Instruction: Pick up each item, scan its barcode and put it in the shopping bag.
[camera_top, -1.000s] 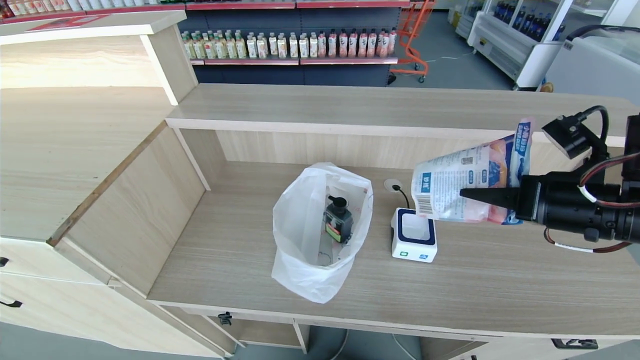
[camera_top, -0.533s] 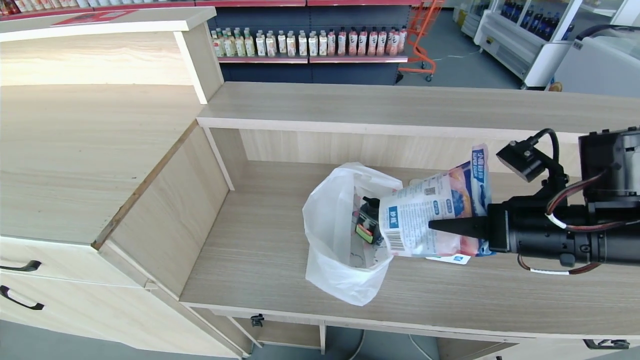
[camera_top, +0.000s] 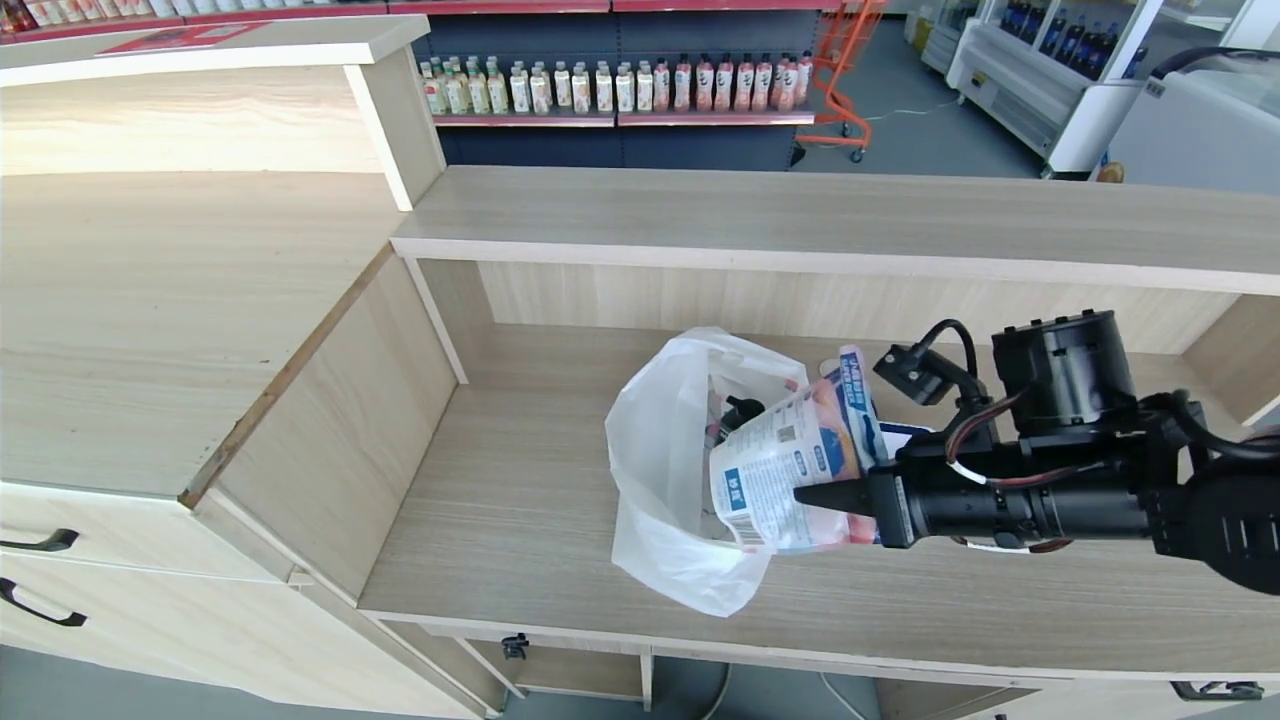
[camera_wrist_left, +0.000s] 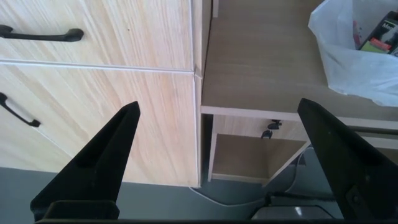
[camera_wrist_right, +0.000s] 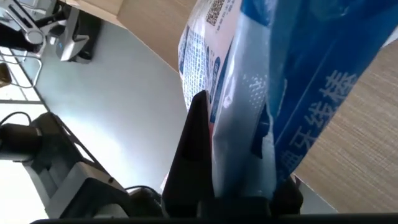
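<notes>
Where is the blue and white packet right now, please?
The packet is right of centre in the head view, clamped in the right gripper at the right rim of the white shopping bag.

A blue-and-white packet (camera_top: 785, 465) hangs tilted over the mouth of the open white shopping bag (camera_top: 650, 470); a dark pump bottle (camera_top: 738, 410) stands inside.

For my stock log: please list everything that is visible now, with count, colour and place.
shopping bag: one, white, standing open on the counter
packet: one, white, blue and pink, at the bag's mouth
pump bottle: one, black, inside the bag
counter: one, light wood, under the bag
drawer handles: two, black, left of the counter
drink bottles: many, mixed colours, far shelf
trolley: one, orange, beside that shelf
left gripper: one, black, open, near the drawers
right gripper: one, black, shut on the packet
</notes>
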